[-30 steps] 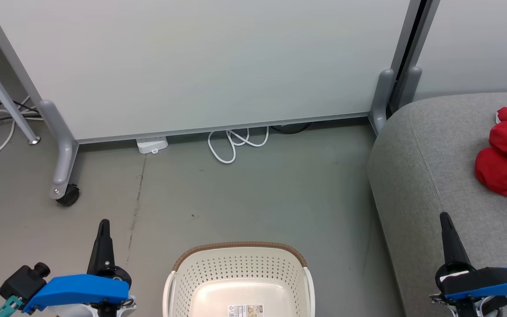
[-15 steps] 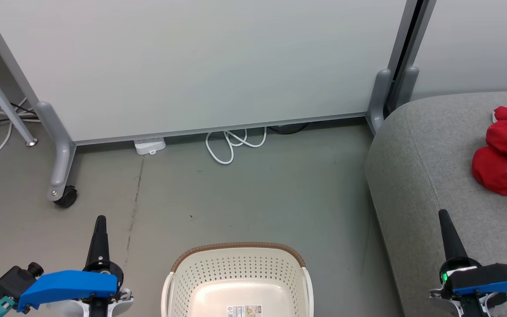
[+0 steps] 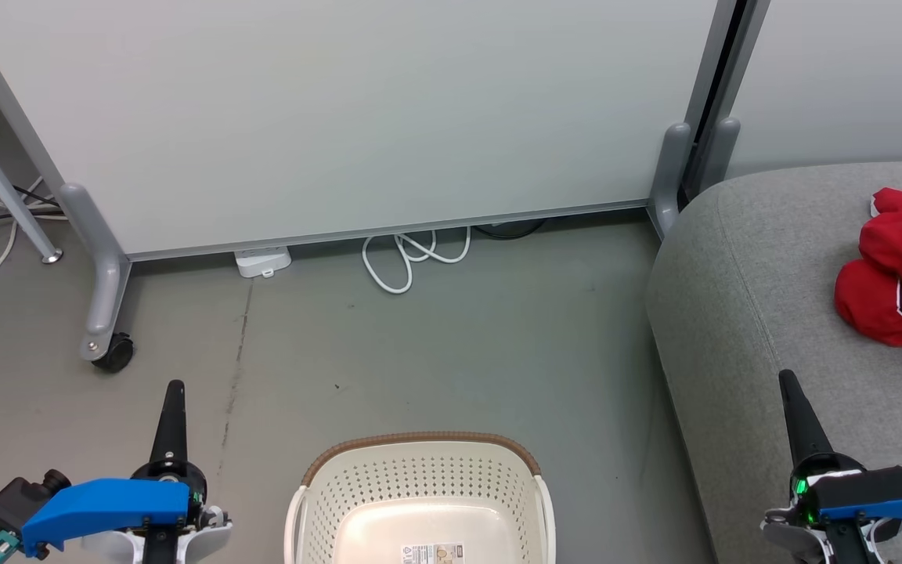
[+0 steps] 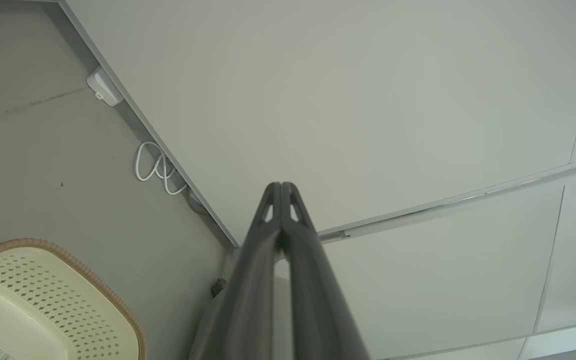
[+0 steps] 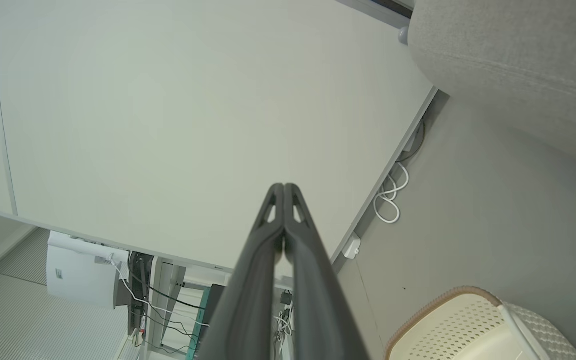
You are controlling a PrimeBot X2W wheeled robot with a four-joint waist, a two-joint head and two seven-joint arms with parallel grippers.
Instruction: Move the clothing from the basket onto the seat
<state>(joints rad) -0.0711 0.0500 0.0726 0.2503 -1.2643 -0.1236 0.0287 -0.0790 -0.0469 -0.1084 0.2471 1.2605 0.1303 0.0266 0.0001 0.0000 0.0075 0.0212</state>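
Both pairs of jaws are shown pressed together and empty in the head view, the left jaws near the basket [image 3: 420, 437], the right jaws against the seat [image 3: 756, 298]. Clothing [image 3: 889, 294] is heaped on the seat, well apart from the bare basket, so the arms are judged parked, with the clothing still left to carry. Tips are seen touching in the left wrist view, likewise in the right.
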